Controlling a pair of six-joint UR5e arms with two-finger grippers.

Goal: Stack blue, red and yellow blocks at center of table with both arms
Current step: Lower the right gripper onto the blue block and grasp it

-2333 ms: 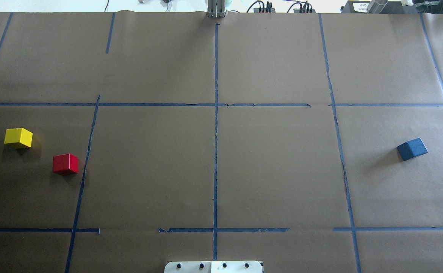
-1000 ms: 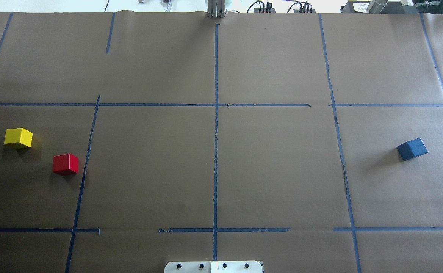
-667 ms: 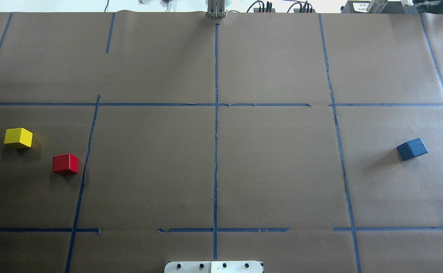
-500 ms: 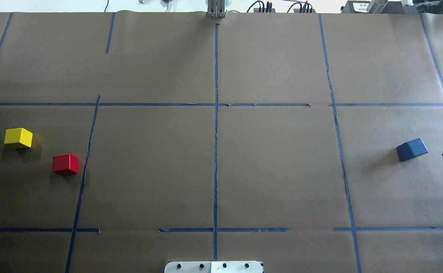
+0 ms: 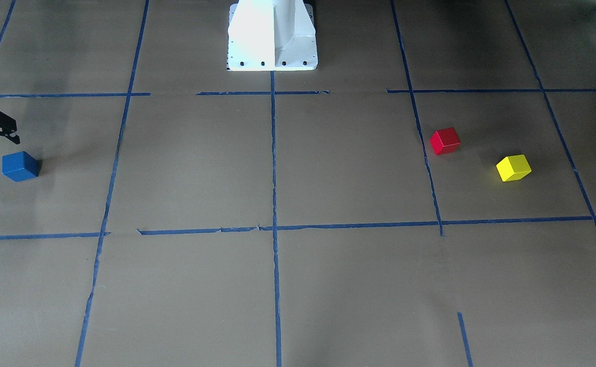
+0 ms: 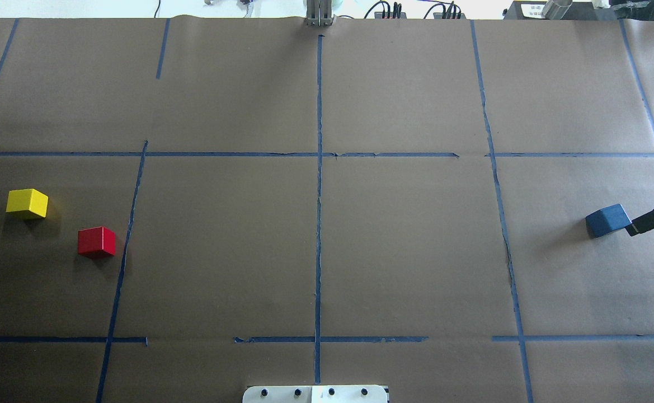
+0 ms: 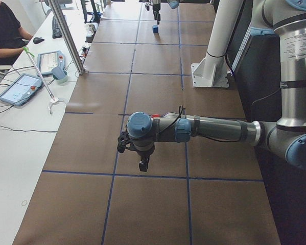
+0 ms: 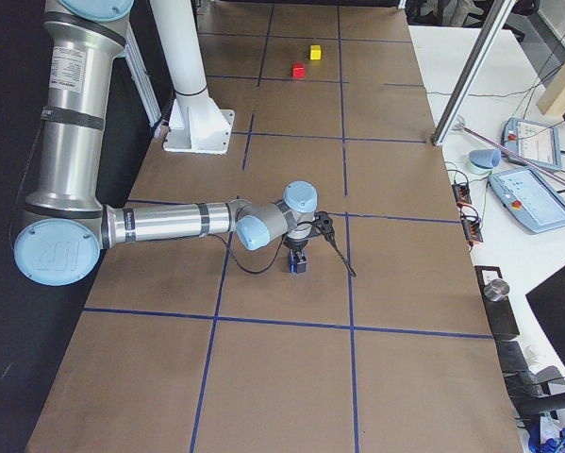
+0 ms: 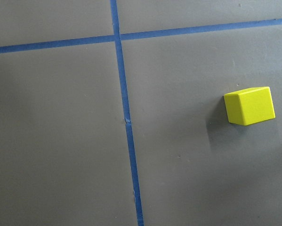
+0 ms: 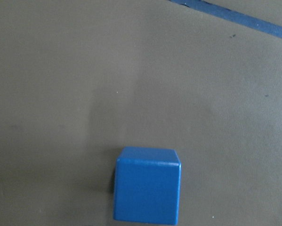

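The right hand [image 6: 650,189] hangs spread wide at 3 o'clock of the blue cube block [image 6: 608,220], probably lining up to straddle it. The red cube block [image 6: 97,242] and yellow cube block [image 6: 27,202] sit at 9 o'clock on the brown paper-covered counter [image 6: 405,252], on the side the left hand [image 7: 141,163] serves. I cannot tell how far that hand is spread.

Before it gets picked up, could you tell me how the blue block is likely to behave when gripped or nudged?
The blue block looks like a rigid cube with crisp edges, so it should probably hold its shape when gripped. It sits flat on the paper, so a nudge would likely slide it, not roll it.
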